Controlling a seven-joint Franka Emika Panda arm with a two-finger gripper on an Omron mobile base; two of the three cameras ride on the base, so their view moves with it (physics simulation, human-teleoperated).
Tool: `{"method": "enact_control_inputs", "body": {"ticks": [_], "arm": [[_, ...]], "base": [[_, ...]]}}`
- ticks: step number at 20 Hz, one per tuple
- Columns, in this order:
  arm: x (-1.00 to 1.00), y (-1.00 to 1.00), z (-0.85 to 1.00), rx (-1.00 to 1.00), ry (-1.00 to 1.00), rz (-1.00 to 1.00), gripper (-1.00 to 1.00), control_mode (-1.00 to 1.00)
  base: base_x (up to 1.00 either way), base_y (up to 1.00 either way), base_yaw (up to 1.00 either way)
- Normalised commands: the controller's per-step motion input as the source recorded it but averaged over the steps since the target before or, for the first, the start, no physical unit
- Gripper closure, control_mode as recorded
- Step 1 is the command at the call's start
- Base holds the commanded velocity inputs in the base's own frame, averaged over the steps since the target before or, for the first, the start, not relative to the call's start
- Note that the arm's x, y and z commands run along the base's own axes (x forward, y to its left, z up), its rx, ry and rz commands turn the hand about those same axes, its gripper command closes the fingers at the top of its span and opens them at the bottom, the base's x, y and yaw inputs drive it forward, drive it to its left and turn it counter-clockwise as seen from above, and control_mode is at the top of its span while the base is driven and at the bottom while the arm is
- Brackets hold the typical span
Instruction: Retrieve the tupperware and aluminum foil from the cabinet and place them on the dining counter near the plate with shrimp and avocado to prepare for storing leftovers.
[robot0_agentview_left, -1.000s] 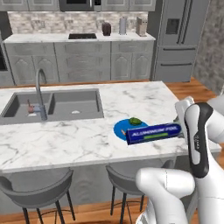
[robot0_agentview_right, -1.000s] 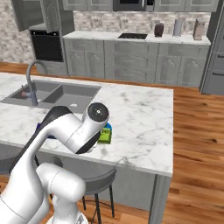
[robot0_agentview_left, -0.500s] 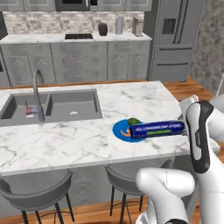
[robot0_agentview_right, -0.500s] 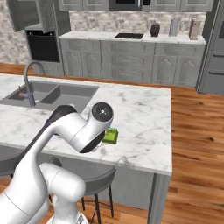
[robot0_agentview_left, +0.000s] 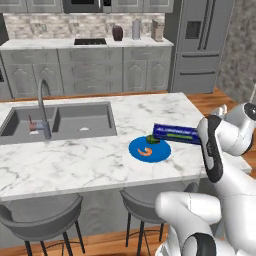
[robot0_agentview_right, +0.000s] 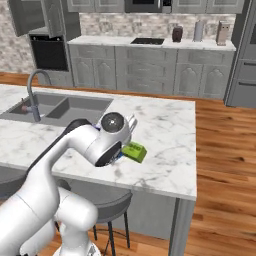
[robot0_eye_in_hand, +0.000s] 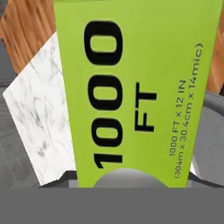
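1. The dining counter (robot0_agentview_left: 75, 165), white-grey marble with a steel double sink (robot0_agentview_left: 60, 122) and an arched faucet (robot0_agentview_left: 44, 107), spans the left base view. Its far left runs off the frame, and the arm covers part of its near right edge.
2. The back wall holds a steel refrigerator (robot0_agentview_left: 202, 45), cut off at the top, and a pale worktop with a black cooktop (robot0_agentview_left: 90, 41). Three small things stand on that worktop, too small to name.
3. Two grey stools (robot0_agentview_left: 42, 222) stand under the counter's near edge, one cut by the frame and the other half hidden behind the arm.
4. The aluminum foil (robot0_agentview_left: 176, 133) is a long, slim dark-blue box with pale lettering and a green stripe. It hangs level above the counter, its left end over the plate's far edge. Its right end disappears behind the wrist.
5. In the hand view its end face (robot0_eye_in_hand: 135, 87) is lime green with black "1000 FT" lettering (the smaller print is just readable).
6. The plate with shrimp and avocado (robot0_agentview_left: 149, 149) is round and bright blue, with an orange piece and something green that the box partly covers.
7. The gripper (robot0_agentview_right: 125, 150) is mostly buried behind the wrist, yet it seems clamped around the foil box, whose green end pokes out beside it.
8. Since the first frames both base views have slid only slightly sideways, so the camera moved; the box stays over the plate.
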Motion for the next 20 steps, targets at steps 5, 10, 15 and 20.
{"method": "enact_control_inputs", "body": {"ticks": [5, 10, 15, 20], "arm": [[0.39, 0.00, -0.26, 0.00, 0.00, -0.51, 1.00, -1.00], [0.28, 0.00, -0.21, 0.09, 0.00, -0.47, 1.00, -1.00], [0.23, 0.00, -0.06, 0.19, 0.01, -0.38, 1.00, -1.00], [0.32, -0.06, 0.00, 0.28, 0.06, -0.14, 1.00, -1.00]], "base": [[0.00, 0.00, 0.00], [0.00, 0.00, 0.00], [0.00, 0.00, 0.00], [0.00, 0.00, 0.00]]}}
